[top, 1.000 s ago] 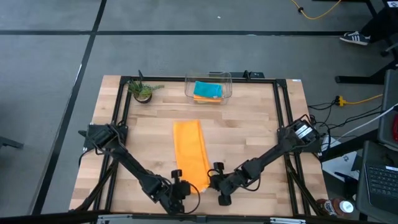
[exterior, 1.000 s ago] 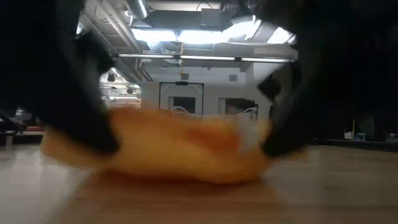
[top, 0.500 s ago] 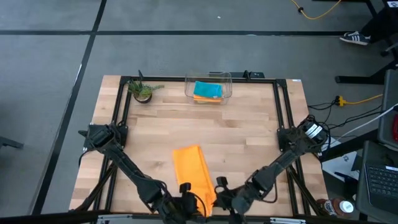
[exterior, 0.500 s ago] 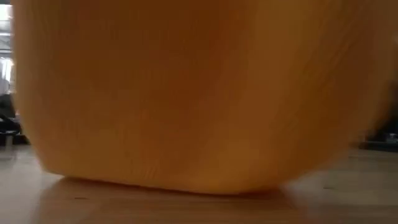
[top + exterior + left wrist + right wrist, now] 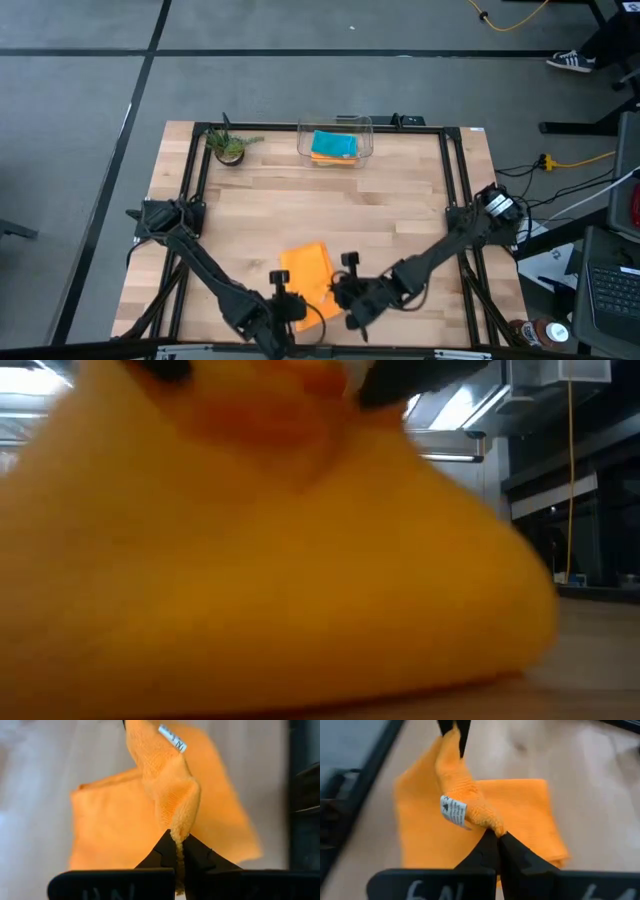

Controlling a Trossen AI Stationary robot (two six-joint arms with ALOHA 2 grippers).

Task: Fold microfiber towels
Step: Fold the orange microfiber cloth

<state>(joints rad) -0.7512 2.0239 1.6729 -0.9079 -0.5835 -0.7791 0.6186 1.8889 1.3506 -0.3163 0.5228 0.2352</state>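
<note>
An orange microfiber towel (image 5: 306,268) lies near the table's front edge, and both grippers have raised its near edge. My left gripper (image 5: 292,304) and my right gripper (image 5: 338,293) are each shut on that edge, a short way apart. The far part of the towel (image 5: 115,825) rests flat on the wood. In the low view the towel (image 5: 250,560) fills most of the picture. A teal towel (image 5: 333,143) lies on an orange one in the clear bin (image 5: 335,128) at the back. My left gripper pinches the towel's raised near edge (image 5: 179,831) between its two fingers, slanting down from the near side. The edge runs bunched from there to the other gripper. The held end is clear of the table; the far part lies on it. My right gripper pinches the same near edge (image 5: 492,826) between its two fingers, beside the white label (image 5: 452,812), slanting down from the near side. The cloth rises in a bunched ridge toward the left gripper. The rest lies flat on the wood (image 5: 520,810).
A small potted plant (image 5: 229,146) stands at the back left. A black frame (image 5: 196,180) runs along the table's sides and back. Bare wood (image 5: 330,205) lies between the towel and the bin.
Both grippers, shut on the towel's near edge, first pulled toward the table's near edge and then rose. The long orange strip slid toward the near edge. Its near end is now lifted and bunched, so the flat part looks much shorter.
</note>
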